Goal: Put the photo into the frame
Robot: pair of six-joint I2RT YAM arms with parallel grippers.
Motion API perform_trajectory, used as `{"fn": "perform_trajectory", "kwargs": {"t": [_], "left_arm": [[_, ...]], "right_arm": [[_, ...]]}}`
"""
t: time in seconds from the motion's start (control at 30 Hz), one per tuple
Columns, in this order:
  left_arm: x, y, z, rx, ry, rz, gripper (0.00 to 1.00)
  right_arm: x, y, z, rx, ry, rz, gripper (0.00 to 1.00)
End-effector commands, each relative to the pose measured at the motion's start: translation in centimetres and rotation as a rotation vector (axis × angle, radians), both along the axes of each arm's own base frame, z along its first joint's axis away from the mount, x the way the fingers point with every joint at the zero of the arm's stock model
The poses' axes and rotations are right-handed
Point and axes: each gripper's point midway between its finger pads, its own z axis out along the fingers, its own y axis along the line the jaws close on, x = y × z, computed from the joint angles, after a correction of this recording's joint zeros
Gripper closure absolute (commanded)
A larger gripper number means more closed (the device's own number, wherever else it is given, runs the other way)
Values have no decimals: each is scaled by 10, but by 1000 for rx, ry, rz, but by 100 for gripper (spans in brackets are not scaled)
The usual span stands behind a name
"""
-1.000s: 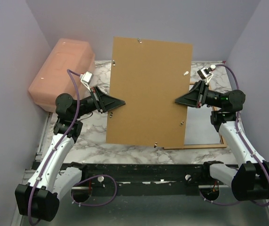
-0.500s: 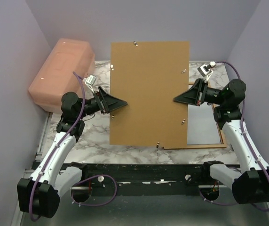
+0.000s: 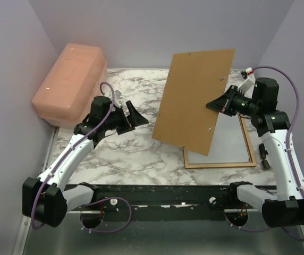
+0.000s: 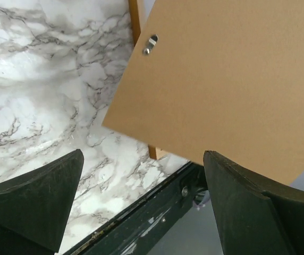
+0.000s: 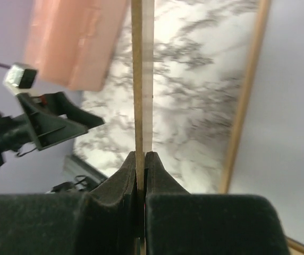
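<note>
Right gripper (image 3: 211, 105): pinched shut on the right edge of the backing board (image 3: 194, 95). The right wrist view shows the pads tight on the edge. A pale layer runs along the brown edge there, and I can't tell whether that's the photo; no print is visible elsewhere.

The board is tilted, top leaning toward 1 o'clock, with its lower corner over the frame (image 3: 221, 164). Can't tell whether they touch.

The frame lies flat on the marble table (image 3: 125, 154), at 4 o'clock from table centre, with a grey pane inside.

Left gripper (image 3: 136, 112): jaws spread wide, holding nothing, at 9 o'clock from the board and clear of it.

Pink box (image 3: 69, 82) sits at 10 o'clock.
</note>
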Motion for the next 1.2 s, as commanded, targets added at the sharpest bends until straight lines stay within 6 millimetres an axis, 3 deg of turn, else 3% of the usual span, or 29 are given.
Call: {"fn": "perform_trajectory", "kwargs": {"t": [0.0,0.27,0.47,0.6,0.7,1.0,1.17], "left_arm": [[2,-17,-30,179,53,-32,2],[5,-87,-73,309,162,-131,2],[3,-129,-112,458,232,-164,2],[-1,-156,-127,502,250,-190,7],[-4,-175,-136,527,255,-218,15],[-6,-201,-179,670,289,-234,27],[-1,-198,-195,730,302,-211,45]], "right_arm": [[6,-46,-6,-214,-25,-231,100],[-1,-99,16,-349,-120,-516,100],[-12,-124,27,-410,-160,-638,100],[-20,-137,37,-436,-194,-702,100],[-23,-141,43,-446,-208,-722,100],[-25,-141,41,-446,-204,-719,100],[-25,-139,39,-443,-199,-709,100]]}}
